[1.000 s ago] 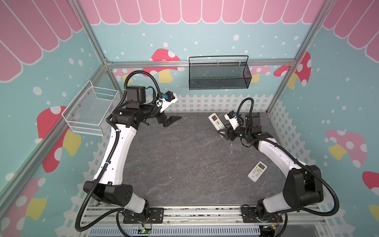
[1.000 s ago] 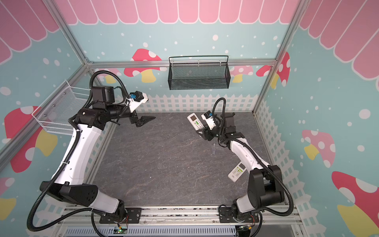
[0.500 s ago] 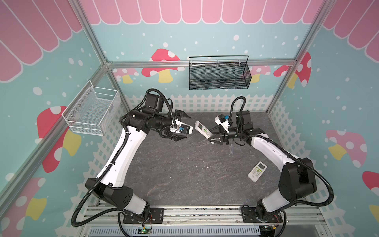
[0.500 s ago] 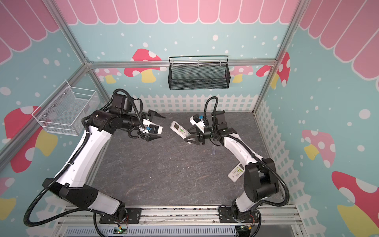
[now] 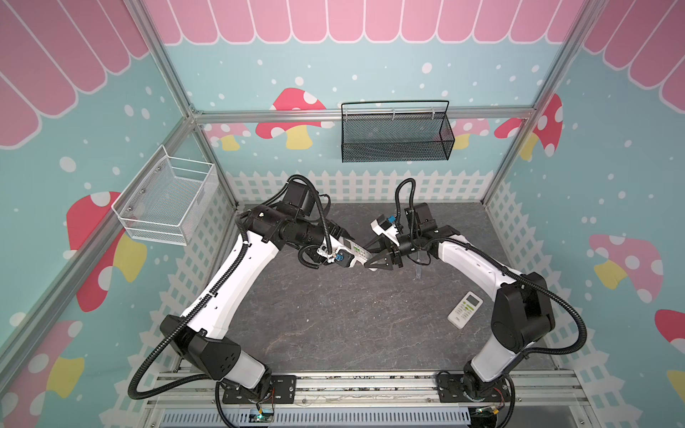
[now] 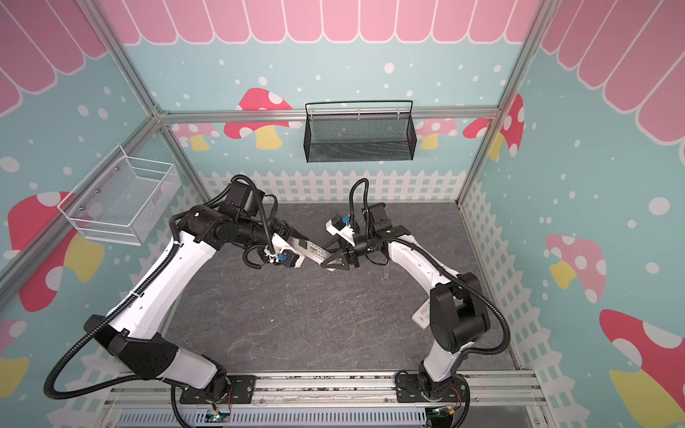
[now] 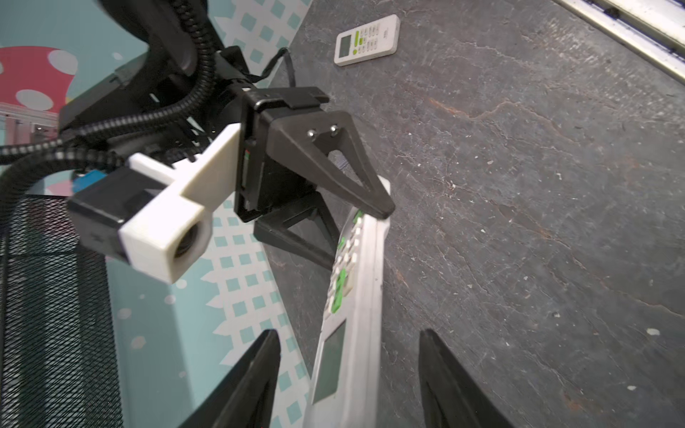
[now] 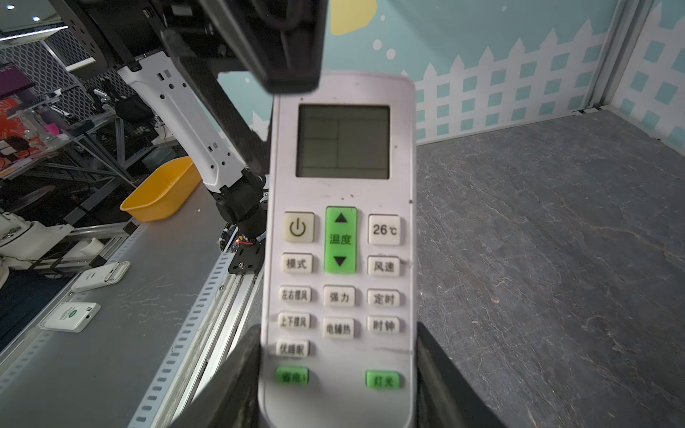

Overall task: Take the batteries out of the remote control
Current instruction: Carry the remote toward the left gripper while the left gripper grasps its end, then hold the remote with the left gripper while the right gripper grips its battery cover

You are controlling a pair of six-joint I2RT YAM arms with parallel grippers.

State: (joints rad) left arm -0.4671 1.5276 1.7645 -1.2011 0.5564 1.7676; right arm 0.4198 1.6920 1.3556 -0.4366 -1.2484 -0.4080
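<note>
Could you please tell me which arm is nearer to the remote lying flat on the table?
Right. The right arm has its elbow just beside the flat remote; the left arm is well away on the opposite side, its fingers either side of the held remote.

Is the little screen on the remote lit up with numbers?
No, the screen on the remote is blank grey, with only thin lines across it and no numbers.
</note>
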